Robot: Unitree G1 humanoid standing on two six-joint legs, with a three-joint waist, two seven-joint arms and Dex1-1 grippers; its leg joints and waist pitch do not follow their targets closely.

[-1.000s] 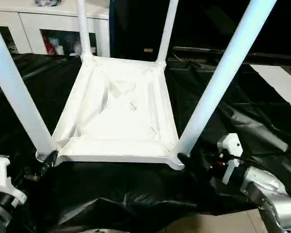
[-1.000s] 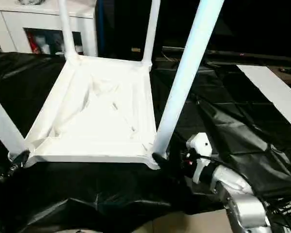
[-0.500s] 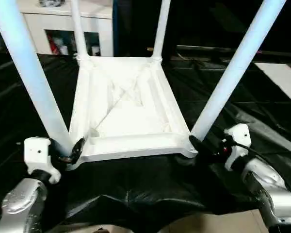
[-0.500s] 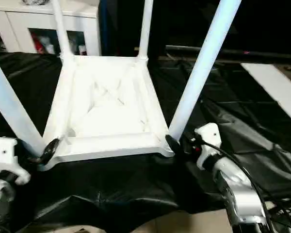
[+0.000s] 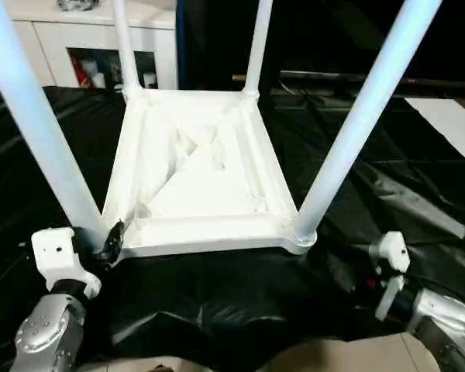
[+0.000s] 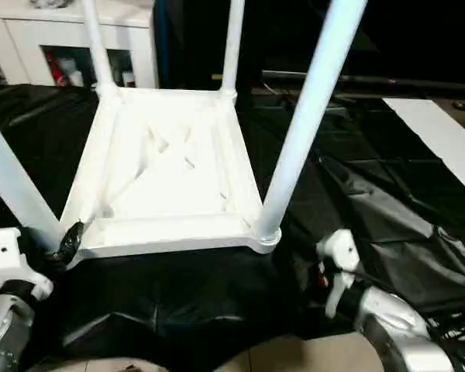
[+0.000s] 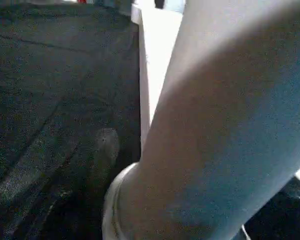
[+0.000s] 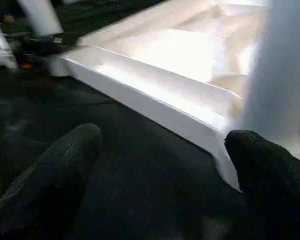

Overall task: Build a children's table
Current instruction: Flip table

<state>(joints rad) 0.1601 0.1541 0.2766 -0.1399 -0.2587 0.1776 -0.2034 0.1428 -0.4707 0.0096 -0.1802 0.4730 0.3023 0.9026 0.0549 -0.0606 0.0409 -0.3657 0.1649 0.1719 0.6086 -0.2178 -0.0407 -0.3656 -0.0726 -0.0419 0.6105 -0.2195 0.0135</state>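
Left eye view: the tabletop (image 5: 205,174) lies upside down on the black sheet (image 5: 217,302), ribbed underside up, with all four legs standing in its corner sockets. The near-left leg (image 5: 43,132) rises toward 11 o'clock, the near-right leg (image 5: 356,124) toward 1 o'clock. The left gripper (image 5: 112,240) sits at 8 o'clock, touching the near-left socket at the foot of that leg; whether its black fingers are clamped or loose cannot be told. Beyond, at 11 o'clock, is a white cabinet (image 5: 85,35).

Right eye view: the right gripper (image 6: 314,271) is at 4 o'clock, just beside the near-right socket (image 6: 267,232) and apart from it.

Left wrist view: the near-left leg's base is very close, a collar ringing its foot where it meets the socket, the tabletop's edge running away toward 12 o'clock.

Right wrist view: two black fingertips (image 8: 65,160) stand wide apart with nothing between them, the tabletop's near rim and the foot of the near-right leg ahead.

The table looks nearly built; what seems left is seating the legs firmly. To do it well, grip low near the socket, press or twist along the leg's own axis, and steady the tabletop with the other gripper so it does not slide on the sheet.
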